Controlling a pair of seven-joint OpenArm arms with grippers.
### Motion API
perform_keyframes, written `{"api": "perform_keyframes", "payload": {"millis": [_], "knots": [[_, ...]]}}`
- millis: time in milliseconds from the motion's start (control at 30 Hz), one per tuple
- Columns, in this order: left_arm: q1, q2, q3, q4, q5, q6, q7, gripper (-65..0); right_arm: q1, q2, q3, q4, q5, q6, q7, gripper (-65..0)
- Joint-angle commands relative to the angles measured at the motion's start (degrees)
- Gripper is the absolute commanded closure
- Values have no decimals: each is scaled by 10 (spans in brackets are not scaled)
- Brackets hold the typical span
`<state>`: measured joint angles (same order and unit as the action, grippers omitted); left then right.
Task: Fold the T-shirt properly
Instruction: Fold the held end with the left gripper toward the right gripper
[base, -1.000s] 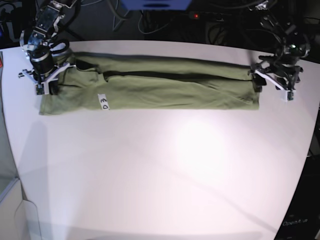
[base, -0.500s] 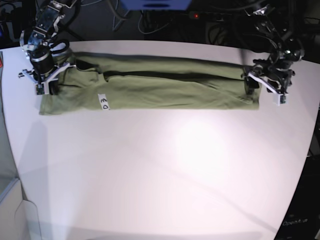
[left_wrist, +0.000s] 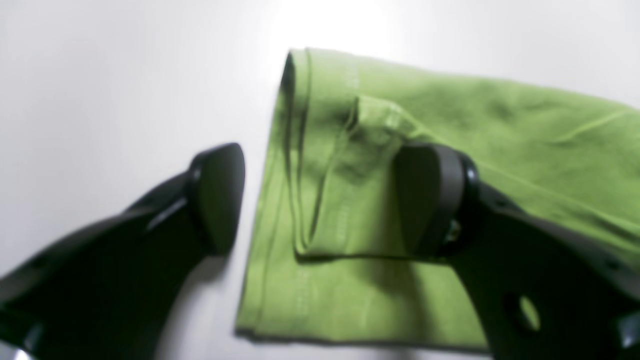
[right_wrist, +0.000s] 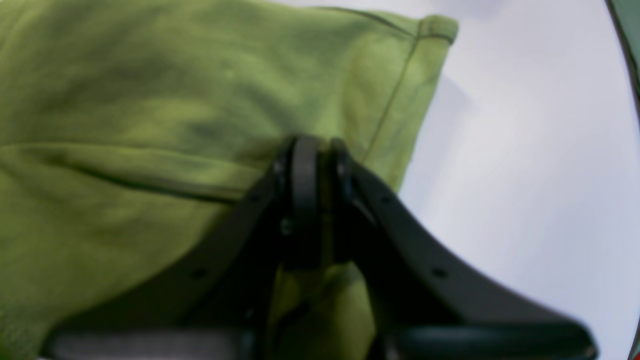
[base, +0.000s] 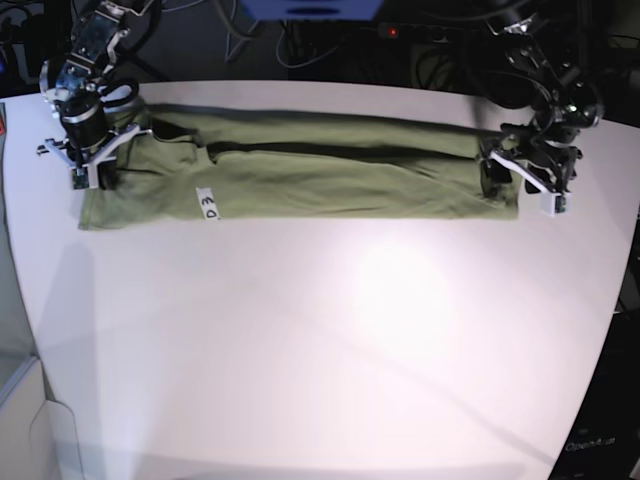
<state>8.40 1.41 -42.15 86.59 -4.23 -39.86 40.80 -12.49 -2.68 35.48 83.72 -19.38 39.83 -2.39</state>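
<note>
My left gripper (left_wrist: 320, 200) gapes astride the shirt's (base: 320, 175) hem end; my right gripper (right_wrist: 315, 165) pinches the far end, its length between us.

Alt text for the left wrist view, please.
The open left gripper straddles the hemmed end of a folded green T-shirt on a white table: one finger over bare table, the other over cloth.
</note>
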Motion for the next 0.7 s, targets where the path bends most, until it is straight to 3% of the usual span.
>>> {"api": "perform_keyframes", "payload": {"millis": [0,100,367,433,667], "knots": [[10,2,3,0,9,-1,44,-439,-3,3,-1,-1,-20,2,-30,-41],[11,3,3,0,9,-1,52,-353,-2,3,-1,-1,-20,2,-30,-41],[14,3,3,-1,9,-1,51,-36,-4,3,-13,-1,-20,2,-30,-41],[13,3,3,-1,9,-1,52,-2,-4,3,-13,-1,-20,2,-30,-41],[10,20,2,21,12,-1,52,-7,-4,3,-20,-1,-20,2,-30,-41]]}}
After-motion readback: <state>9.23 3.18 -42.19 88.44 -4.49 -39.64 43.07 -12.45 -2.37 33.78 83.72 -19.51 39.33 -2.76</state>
